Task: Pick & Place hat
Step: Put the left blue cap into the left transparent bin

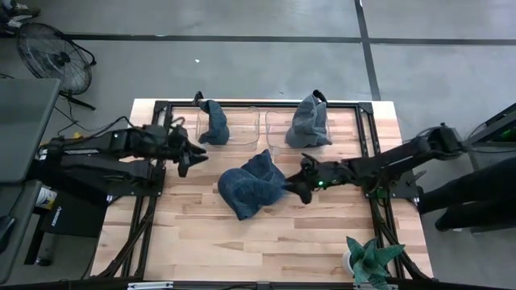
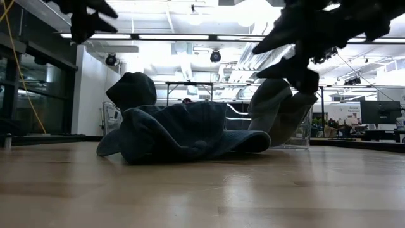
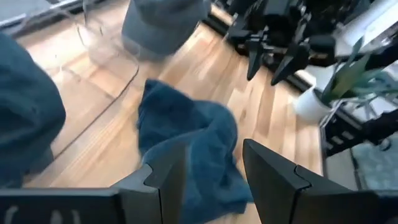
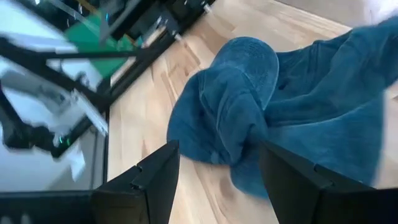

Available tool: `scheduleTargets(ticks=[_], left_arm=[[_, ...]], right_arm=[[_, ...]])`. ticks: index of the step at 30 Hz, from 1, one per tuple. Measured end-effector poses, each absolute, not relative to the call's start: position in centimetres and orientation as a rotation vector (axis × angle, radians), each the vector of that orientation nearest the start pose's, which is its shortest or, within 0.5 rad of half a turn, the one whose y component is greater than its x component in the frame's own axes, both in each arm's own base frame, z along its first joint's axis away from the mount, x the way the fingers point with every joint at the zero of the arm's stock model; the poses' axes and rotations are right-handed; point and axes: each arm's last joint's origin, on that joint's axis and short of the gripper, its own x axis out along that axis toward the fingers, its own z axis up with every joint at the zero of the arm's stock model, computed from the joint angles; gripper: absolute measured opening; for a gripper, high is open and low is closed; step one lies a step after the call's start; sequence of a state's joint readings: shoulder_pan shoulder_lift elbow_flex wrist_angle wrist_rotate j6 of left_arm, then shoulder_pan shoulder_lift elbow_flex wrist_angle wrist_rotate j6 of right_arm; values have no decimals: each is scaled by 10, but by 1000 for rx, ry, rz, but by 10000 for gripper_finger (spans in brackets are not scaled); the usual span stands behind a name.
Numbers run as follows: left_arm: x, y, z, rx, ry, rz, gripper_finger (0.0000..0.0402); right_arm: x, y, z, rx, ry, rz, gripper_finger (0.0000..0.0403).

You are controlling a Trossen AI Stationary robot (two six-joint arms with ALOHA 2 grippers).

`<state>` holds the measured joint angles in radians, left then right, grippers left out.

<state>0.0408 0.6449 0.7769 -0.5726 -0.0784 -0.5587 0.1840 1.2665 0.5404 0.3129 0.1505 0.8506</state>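
A soft blue denim hat (image 1: 251,192), crumpled with its floppy brim folded over the rounded crown, lies on the pale wooden plank bench (image 1: 242,242) near the centre. The right gripper (image 1: 297,184) sits at the hat's 3 o'clock edge, just beside the brim, its jaws spread and empty. The left gripper (image 1: 189,155) hovers at the hat's 10 o'clock, apart from it, its jaws also spread with nothing between them. At the bench's 12 o'clock edge stand 2 clear plastic bins: the left bin (image 1: 242,129) has a dark blue hat (image 1: 214,121) draped on its rim, the right bin (image 1: 278,129) holds a limp grey-blue hat (image 1: 310,121). A spiky green plant (image 1: 369,258) in a white pot stands at 5 o'clock.
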Motion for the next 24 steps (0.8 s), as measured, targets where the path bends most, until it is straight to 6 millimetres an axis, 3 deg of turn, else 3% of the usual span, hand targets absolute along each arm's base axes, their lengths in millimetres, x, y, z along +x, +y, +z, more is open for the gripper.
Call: scheduleTargets(ticks=[11,17,24], left_arm=[[145,-9,268,-561,397,143,156],[152,-13,243,-573,427,152,156],[160,-14,234,-580,437,148,156]], right_arm=[[285,49,158,991,354,-192,209],[310,54,156,959,386,-178,209],[319,55,156,934,397,-232,209]])
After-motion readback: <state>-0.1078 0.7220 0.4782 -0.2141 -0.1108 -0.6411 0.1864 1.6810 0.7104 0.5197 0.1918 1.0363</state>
